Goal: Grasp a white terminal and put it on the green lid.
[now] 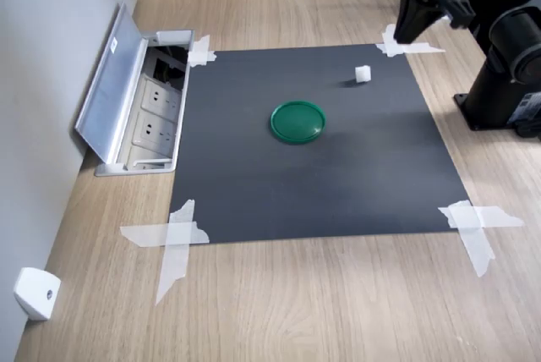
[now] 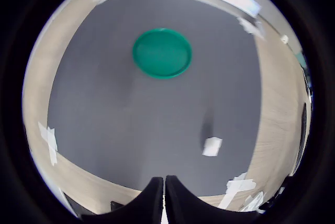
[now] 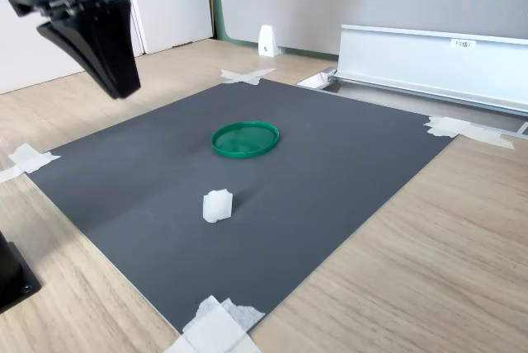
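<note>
The white terminal (image 1: 363, 74) (image 2: 212, 146) (image 3: 217, 205) is a tiny white block standing on the black mat (image 1: 338, 176), apart from the green lid. The green lid (image 1: 297, 121) (image 2: 162, 53) (image 3: 244, 138) lies flat near the mat's middle with nothing on it. My gripper (image 2: 164, 187) (image 3: 120, 89) (image 1: 408, 36) hangs high above the mat's edge, well clear of the terminal. Its two dark fingers (image 2: 152, 198) meet at the tips in the wrist view, with nothing between them.
White tape strips (image 1: 173, 239) hold the mat's corners to the wooden desk. An open desk socket box with a raised metal flap (image 1: 114, 83) sits at the first exterior view's left. The arm's black base (image 1: 503, 74) stands at the first exterior view's right. A small white wedge block (image 1: 35, 293) rests by the wall.
</note>
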Tool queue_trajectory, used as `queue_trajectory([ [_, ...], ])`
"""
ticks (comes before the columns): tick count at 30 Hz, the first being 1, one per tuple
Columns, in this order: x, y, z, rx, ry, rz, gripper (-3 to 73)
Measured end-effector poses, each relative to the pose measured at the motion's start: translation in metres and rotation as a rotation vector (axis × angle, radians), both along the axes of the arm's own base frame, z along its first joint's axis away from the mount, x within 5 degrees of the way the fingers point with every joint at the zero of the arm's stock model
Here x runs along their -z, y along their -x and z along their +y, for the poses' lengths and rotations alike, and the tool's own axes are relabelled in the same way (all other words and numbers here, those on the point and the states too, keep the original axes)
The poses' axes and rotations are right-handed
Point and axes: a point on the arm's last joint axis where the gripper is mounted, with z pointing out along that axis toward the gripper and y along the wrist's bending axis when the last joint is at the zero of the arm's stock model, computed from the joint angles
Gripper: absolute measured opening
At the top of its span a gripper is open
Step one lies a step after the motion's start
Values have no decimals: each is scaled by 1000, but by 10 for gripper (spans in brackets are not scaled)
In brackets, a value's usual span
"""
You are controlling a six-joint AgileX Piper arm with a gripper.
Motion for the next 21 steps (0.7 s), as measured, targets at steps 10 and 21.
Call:
queue_trajectory([
  [10, 12, -11, 0, -75, 14, 81, 148],
  [21, 19, -22, -3, -12, 20, 124, 625],
])
